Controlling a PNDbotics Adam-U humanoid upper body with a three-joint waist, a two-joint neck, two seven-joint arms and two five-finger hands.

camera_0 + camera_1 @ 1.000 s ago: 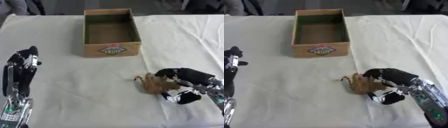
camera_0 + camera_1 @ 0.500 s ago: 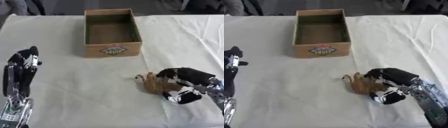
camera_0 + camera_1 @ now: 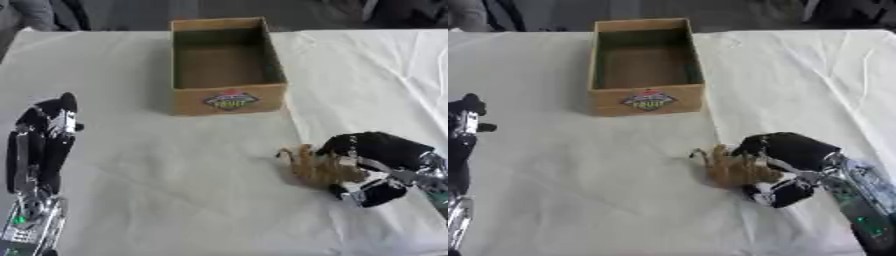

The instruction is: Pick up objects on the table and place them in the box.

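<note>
Brown object [image 3: 315, 165] lies lower right on the counter [image 3: 175, 175], right robot hand [image 3: 376, 157] curled round it. Box [image 3: 226, 65] upper centre, empty. Left robot hand [image 3: 44, 135] idle at left edge, fingers bent.

The brown thing [image 3: 317, 167] was too blurry to tell what it was, & the right hand [image 3: 378, 152] hid its right side. The right arm ran off the pic's right edge. The left hand [image 3: 460, 131] was cut by the left edge in the right eye view. The box [image 3: 226, 65] label read FRUIT. The tabletop [image 3: 157, 180] ran off at the bottom.
</note>
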